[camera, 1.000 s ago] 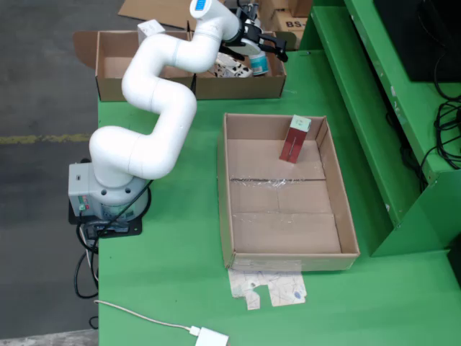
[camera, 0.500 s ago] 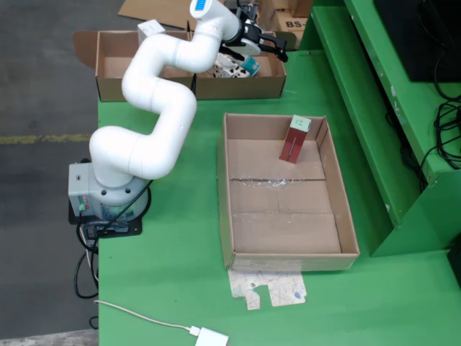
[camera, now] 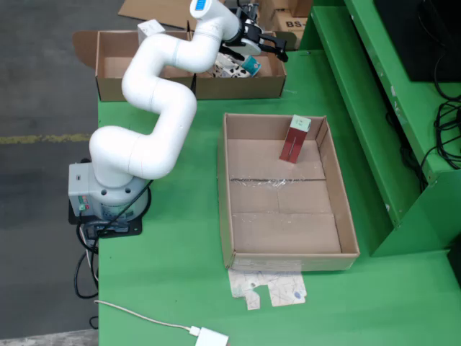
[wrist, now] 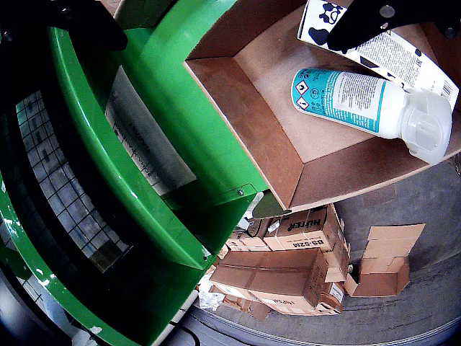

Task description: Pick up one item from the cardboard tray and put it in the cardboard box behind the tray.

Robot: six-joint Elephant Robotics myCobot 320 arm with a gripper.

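Above the cardboard box, nothing in my grip

My end effector [camera: 268,45] hangs spread and empty over the cardboard box [camera: 238,86]; under it lies a white bottle [wrist: 367,101] with a teal label, beside a cow-patterned carton [wrist: 403,54]. Well away, a red packet [camera: 294,140] leans in the cardboard tray [camera: 284,256] on the green bench [camera: 180,281]. Stacked boxes beyond read "HÜTER" [wrist: 306,223].

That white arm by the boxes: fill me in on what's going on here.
The white arm reaches over the cardboard box behind the tray, its tool open above the box. A teal-labelled bottle lies on its side in the box beside a black-and-white carton, apparently just dropped off. One red packet leans against the tray's far wall.
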